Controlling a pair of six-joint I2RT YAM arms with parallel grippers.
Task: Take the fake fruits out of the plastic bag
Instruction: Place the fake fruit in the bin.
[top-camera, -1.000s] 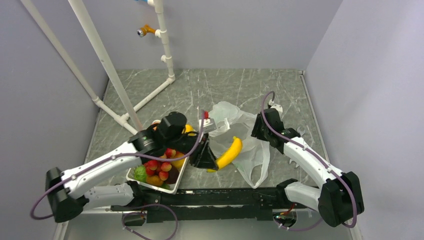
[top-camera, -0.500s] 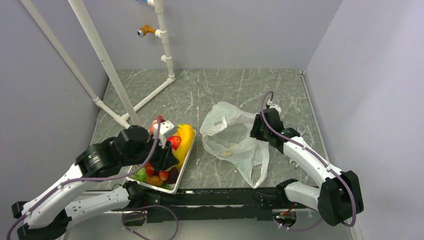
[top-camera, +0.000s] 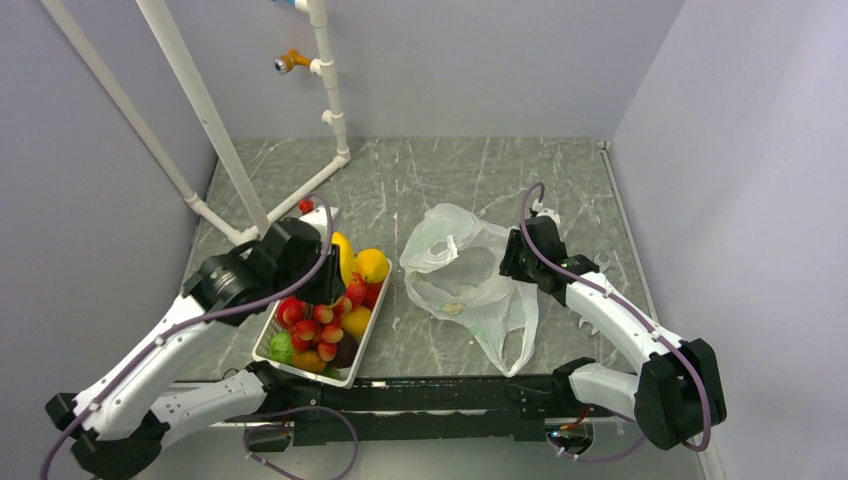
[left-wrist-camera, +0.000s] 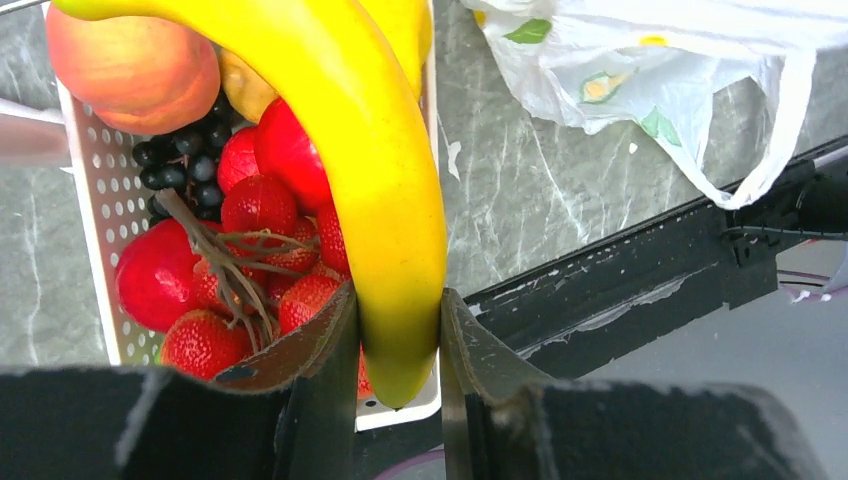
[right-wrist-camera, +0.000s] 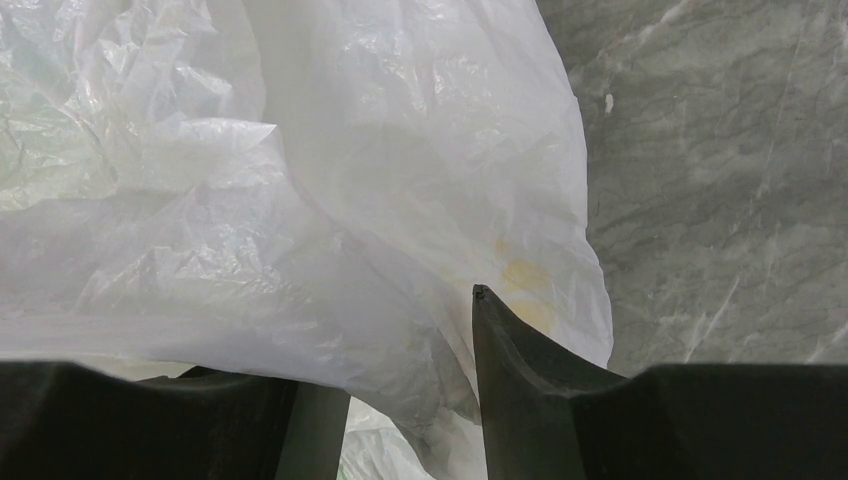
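One second ago the banana (left-wrist-camera: 390, 200) was at the bag (top-camera: 470, 285). Now the left claw (left-wrist-camera: 398, 340), clenched on its near tip, holds it over the basket (left-wrist-camera: 90, 200), so that fruit is out, its long axis running away from the arms. Rightward, the slack bag rests on the counter (top-camera: 450, 180); whether the right claw (right-wrist-camera: 400, 380) pinches it is unclear.

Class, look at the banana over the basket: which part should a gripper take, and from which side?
Grip the banana near its narrow end, from above, one finger on each side, as the left gripper does. It tapers there, so it fits between the jaws, and its sides are free of strawberries and basket.
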